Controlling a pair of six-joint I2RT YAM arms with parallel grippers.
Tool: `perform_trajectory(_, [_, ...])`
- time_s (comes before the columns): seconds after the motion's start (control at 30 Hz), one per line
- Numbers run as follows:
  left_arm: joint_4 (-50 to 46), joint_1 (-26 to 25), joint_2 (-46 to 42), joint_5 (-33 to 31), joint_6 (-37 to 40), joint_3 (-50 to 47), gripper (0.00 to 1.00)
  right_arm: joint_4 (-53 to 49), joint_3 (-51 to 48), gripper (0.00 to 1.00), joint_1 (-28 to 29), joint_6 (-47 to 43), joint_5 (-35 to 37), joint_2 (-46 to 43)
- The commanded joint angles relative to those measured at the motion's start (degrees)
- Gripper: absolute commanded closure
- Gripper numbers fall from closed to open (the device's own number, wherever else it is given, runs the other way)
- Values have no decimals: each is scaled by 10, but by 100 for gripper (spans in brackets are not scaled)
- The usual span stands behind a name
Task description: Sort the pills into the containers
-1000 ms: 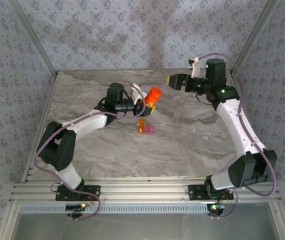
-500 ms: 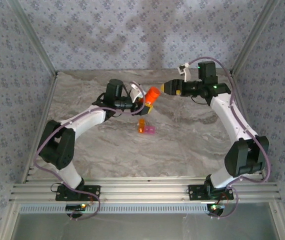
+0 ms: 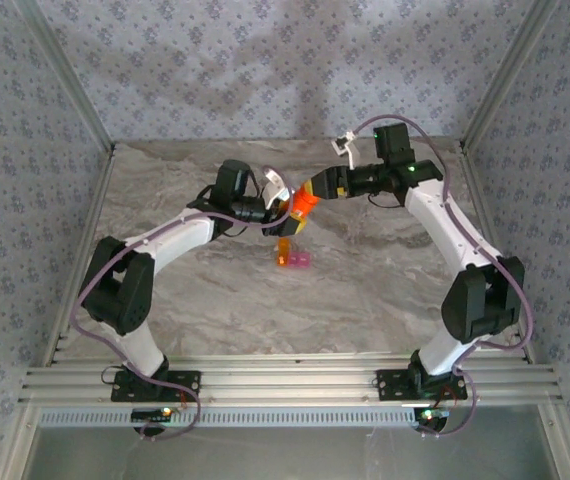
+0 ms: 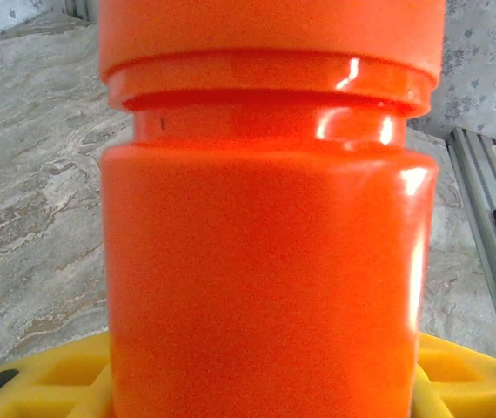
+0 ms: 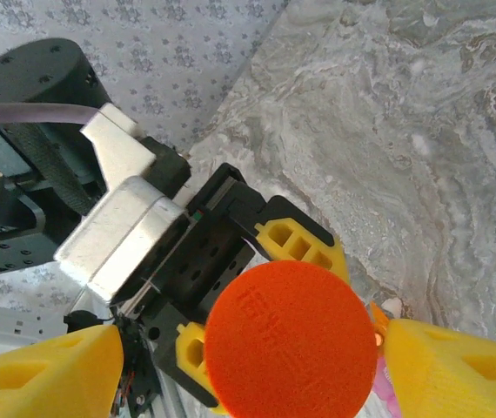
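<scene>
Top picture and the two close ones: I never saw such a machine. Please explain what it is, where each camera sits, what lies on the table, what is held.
This machine has a left arm and a right arm at a table, seen from above; each other picture comes from a camera on one wrist. The left tool grips an orange bottle. The right tool stands open around its cap. Two tiny joined containers, orange and pink, lie on the table.

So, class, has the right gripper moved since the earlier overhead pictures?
Yes. The right gripper has swung left and nearer, away from the back edge of the table, up to the orange bottle. The containers lie where they were.
</scene>
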Motion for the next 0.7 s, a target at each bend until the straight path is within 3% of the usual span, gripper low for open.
perform_trajectory(0.0, [-4, 0, 0, 28, 13, 22, 100, -23, 18, 21, 5, -16, 2, 14])
perform_trajectory(0.17, [-4, 0, -2, 32, 14, 22, 100, -26, 21, 25, 8, -15, 4, 19])
perform_trajectory(0.5, [-5, 0, 3, 35, 15, 30, 100, -29, 22, 55, 18, -16, -11, 31])
perform_trajectory(0.67, [3, 0, 5, 26, 11, 34, 100, -21, 13, 61, 28, -8, -4, 33])
